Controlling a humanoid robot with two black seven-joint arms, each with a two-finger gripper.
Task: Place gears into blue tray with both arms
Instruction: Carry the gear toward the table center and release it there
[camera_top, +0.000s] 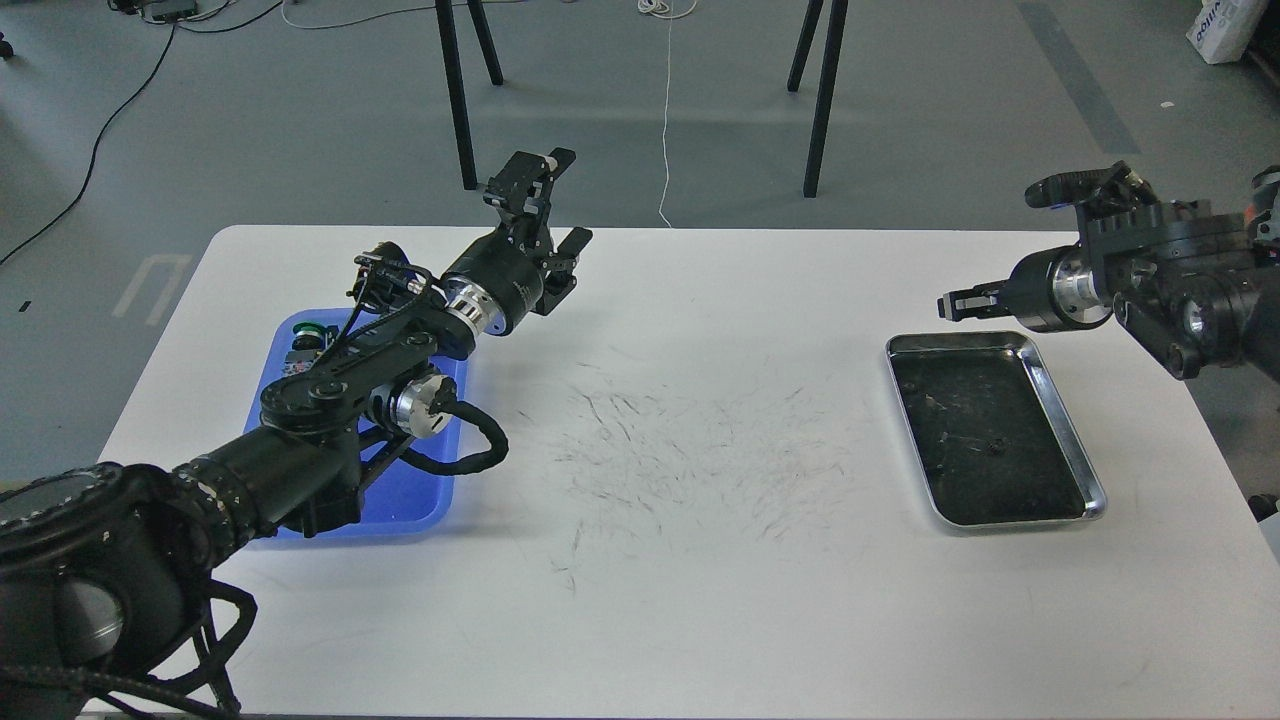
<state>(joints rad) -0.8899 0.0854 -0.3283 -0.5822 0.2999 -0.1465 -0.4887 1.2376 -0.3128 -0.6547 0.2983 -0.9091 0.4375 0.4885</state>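
Gears (992, 441): one tiny dark disc seems to lie in the silver tray (1065, 405); probably light, stiff, best pinched at the rim. Left tool (562, 200) spread, empty; right tool (948, 304) unclear. Blue tray (425, 495) far left.

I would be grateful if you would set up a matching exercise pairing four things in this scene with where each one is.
Things:
1. blue tray
2. silver tray
3. left end effector
4. right end effector

Places:
A. above the far left corner of the silver tray
B. left side of the table, partly under the left arm
C. right side of the table
D. raised over the table's far edge, beyond the blue tray

Pairs: 1-B, 2-C, 3-D, 4-A
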